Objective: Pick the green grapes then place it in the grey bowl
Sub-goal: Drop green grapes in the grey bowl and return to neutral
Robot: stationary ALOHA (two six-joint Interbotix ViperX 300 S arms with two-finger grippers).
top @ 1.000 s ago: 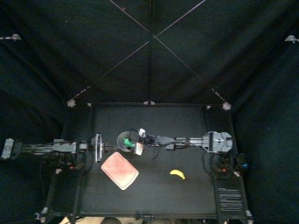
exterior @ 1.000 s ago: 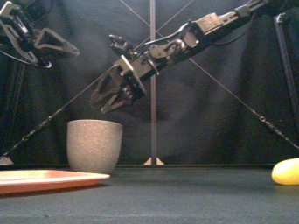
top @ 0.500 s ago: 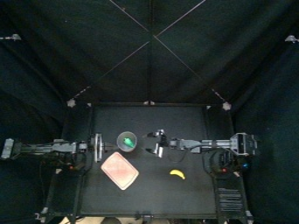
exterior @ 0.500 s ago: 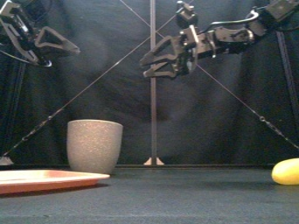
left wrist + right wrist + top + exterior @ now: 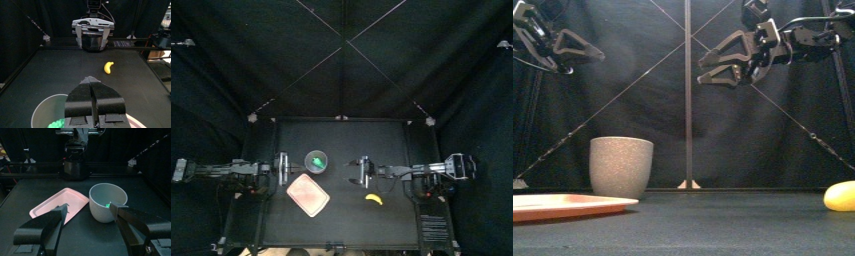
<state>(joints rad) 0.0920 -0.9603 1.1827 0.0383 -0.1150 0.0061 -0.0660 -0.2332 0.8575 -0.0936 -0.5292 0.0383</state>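
Where the table (image 5: 372, 135) meets its left edge, item one: the left gripper (image 5: 91, 80), on the arm that comes in from the left. It hangs raised above the table, beside the cup. Its two jaws are pressed together at the tips, with nothing between them.

Item two: pink tray (image 5: 307, 194). Flat and bare, it lies on the left half of the table, toward the front, just in front of the cup.

Item three: grey speckled cup (image 5: 620, 167). It stands upright on the left half of the table, behind the tray and apart from it.

Item four: green grapes (image 5: 314, 159). They lie inside the grey speckled cup and show as a green patch at its bottom in the top view and in both wrist views. No gripper touches them.

Item five: right gripper (image 5: 92, 206), on the arm that comes in from the right. It reaches to about the middle of the table and is held high, to the right of the cup and well above its rim. Its jaws are spread wide and hold nothing.

Item six: yellow toy banana (image 5: 373, 200). It lies on the table right of the tray, toward the front, well apart from the cup and from both grippers.
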